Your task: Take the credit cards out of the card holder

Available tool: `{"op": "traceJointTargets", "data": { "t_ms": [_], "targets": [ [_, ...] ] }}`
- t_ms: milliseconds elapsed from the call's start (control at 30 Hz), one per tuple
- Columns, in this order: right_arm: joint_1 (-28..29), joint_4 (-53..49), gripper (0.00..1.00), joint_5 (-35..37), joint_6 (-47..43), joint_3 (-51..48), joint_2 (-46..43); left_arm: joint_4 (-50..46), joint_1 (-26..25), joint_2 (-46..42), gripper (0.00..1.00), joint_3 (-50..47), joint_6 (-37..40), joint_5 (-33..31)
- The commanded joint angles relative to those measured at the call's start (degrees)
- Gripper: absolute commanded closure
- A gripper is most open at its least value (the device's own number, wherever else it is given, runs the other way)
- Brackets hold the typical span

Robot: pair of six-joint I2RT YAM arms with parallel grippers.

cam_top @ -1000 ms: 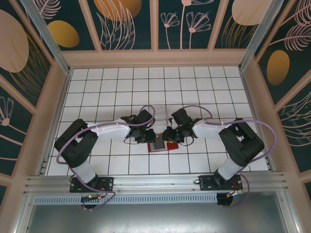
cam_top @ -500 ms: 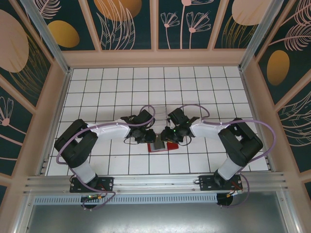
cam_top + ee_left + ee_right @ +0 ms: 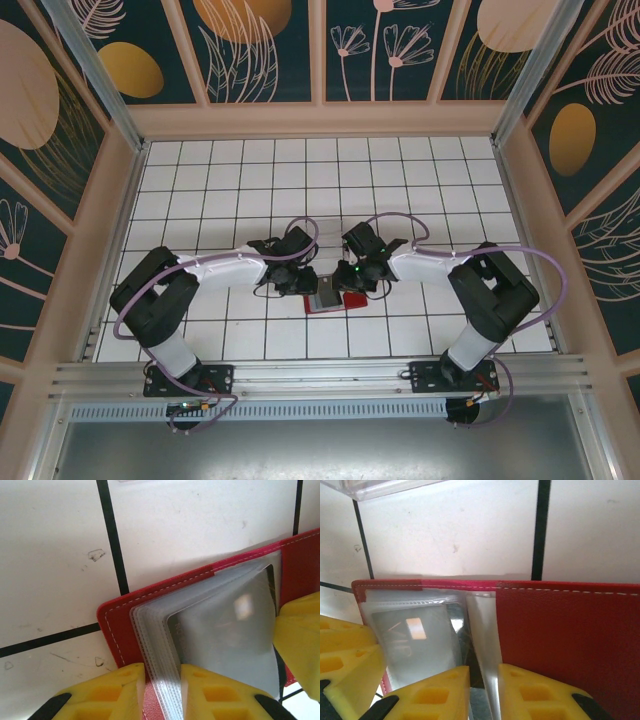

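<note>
Top external view: the card holder (image 3: 345, 301) lies open on the white tiled counter (image 3: 230, 190), near the middle of the work area and nearer the arm bases than the transparent box (image 3: 330, 227). Both arms reach inward and meet over it. The left tool (image 3: 310, 287) is at its left end; the right tool (image 3: 345, 282) is just beside it, over the middle of the holder.

Left wrist view: the red cover lies flat, with its corner and white stitching visible. The stack of clear plastic sleeves (image 3: 150, 630) rises from the cover and passes between the two yellow fingers (image 3: 115, 690). The fingers stand part open, with the sleeve edges and some red cover showing in the gap: the left tool is not clamped on the sleeve stack of the card holder. A grey credit card (image 3: 225, 635) sits inside the uppermost sleeve. A yellow finger of the right tool enters at the right edge and touches that sleeve.

Right wrist view: one clear sleeve leaf runs between the right tool's fingers, which stand close together. Whether the pads press the leaf cannot be told. The red inner cover is to the right of the fingers. A corner of the transparent box is at the upper left.
</note>
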Motion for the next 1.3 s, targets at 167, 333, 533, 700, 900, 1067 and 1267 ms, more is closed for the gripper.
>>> {"op": "traceJointTargets", "data": {
  "t_ms": [167, 333, 533, 700, 900, 1067, 1267],
  "targets": [
    [0.0, -5.1, 0.84, 5.5, 1.7, -1.1, -1.8, -5.6, 0.1, -0.7, 0.73, -0.2, 1.1, -2.9],
    [0.0, -5.5, 0.84, 5.5, 2.5, -0.8, -4.7, -6.7, 0.1, -1.9, 0.73, 0.7, 0.9, -3.6],
    [-0.3, -5.0, 0.79, 4.8, 2.6, -0.8, -7.3, -9.2, 0.1, -5.3, 0.73, 2.9, 0.2, -4.1],
    [-1.4, -3.4, 0.77, 2.6, 2.7, -1.7, -8.1, -9.4, -0.1, -6.1, 0.71, 6.7, -0.8, -2.3],
    [-1.6, -2.9, 0.74, 2.1, 2.7, -1.9, -8.0, -8.6, -0.5, -3.2, 0.60, 7.9, -0.9, -0.8],
    [-1.9, -2.8, 0.73, 1.9, 2.5, -2.0, -7.8, -7.4, -1.1, -1.1, 0.60, 6.8, -1.2, -0.5],
    [-2.4, -1.7, 0.71, 0.7, 1.8, -2.6, -7.2, -4.7, -1.1, 0.7, 0.60, 3.8, -1.4, 0.0]
  ]
}}
